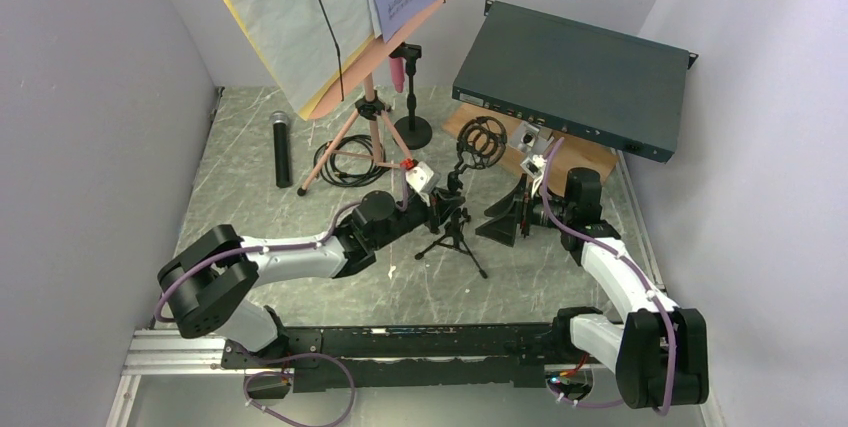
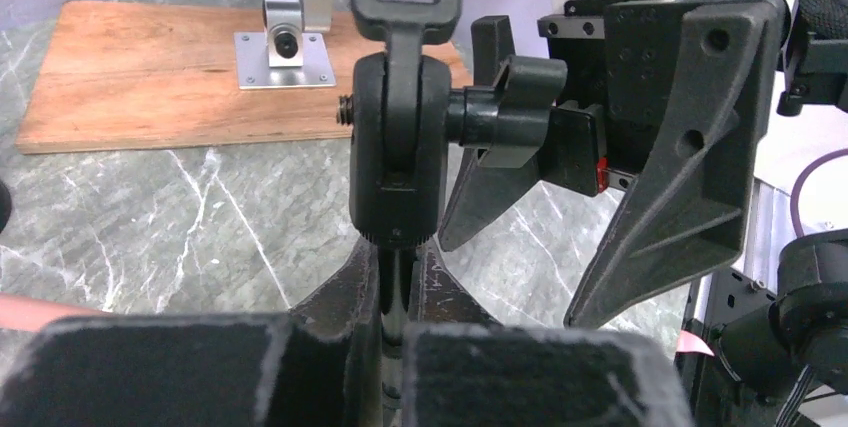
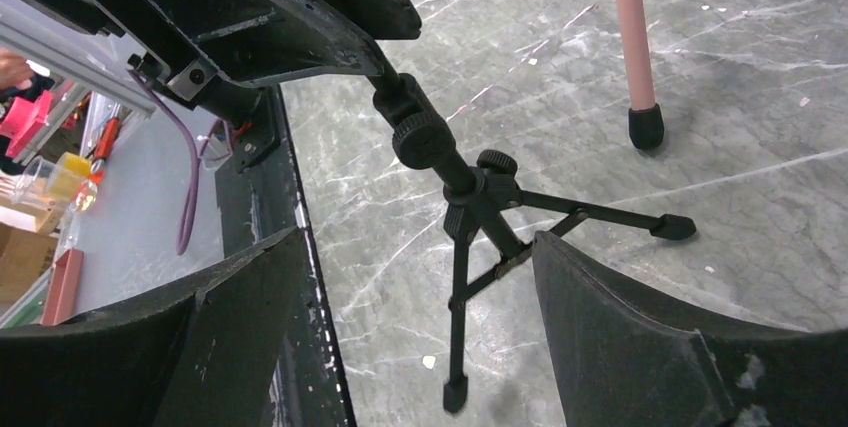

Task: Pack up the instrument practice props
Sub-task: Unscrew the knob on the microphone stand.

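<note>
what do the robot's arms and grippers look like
Left arm and right arm: white shells between bulky black joints, purple cables running along them. Left gripper and right gripper: matte black, broad wedge-shaped fingers, scuffed with white specks.

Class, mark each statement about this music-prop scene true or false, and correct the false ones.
1. The black microphone lies flat on the table. True.
2. The left gripper grips the small black mic holder by its stem. True.
3. The right gripper is clamped shut. False: its fingers are spread open.
4. The pink music stand is bare. False: sheet-music pages rest on it.
</note>
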You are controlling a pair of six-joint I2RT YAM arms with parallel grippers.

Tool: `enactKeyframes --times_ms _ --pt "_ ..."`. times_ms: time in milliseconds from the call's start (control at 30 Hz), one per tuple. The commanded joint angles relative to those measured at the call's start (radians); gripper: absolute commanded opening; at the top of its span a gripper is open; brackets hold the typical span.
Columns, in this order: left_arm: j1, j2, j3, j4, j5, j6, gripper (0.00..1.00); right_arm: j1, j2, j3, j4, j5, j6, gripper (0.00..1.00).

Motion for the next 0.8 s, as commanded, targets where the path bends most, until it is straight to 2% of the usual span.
enactKeyframes --times_ms 0,233,433,767 --pt "-0.007 -0.008 0.009 0.115 -0.009 -0.044 0.00 0.004 0.008 -0.015 0.103 -0.004 0.067 0.87" --pt "-0.009 0.012 -0.015 0.223 0.074 -0.073 0.00 0.004 0.049 -0.041 0.217 -0.017 0.181 0.82" --pt "-0.013 0.038 -0.006 0.280 0.140 -0.086 0.00 0.017 0.060 -0.036 0.243 -0.046 0.197 0.66" --pt "-0.020 0.069 0.012 0.298 0.160 -0.094 0.00 0.034 0.059 -0.029 0.243 -0.076 0.181 0.42"
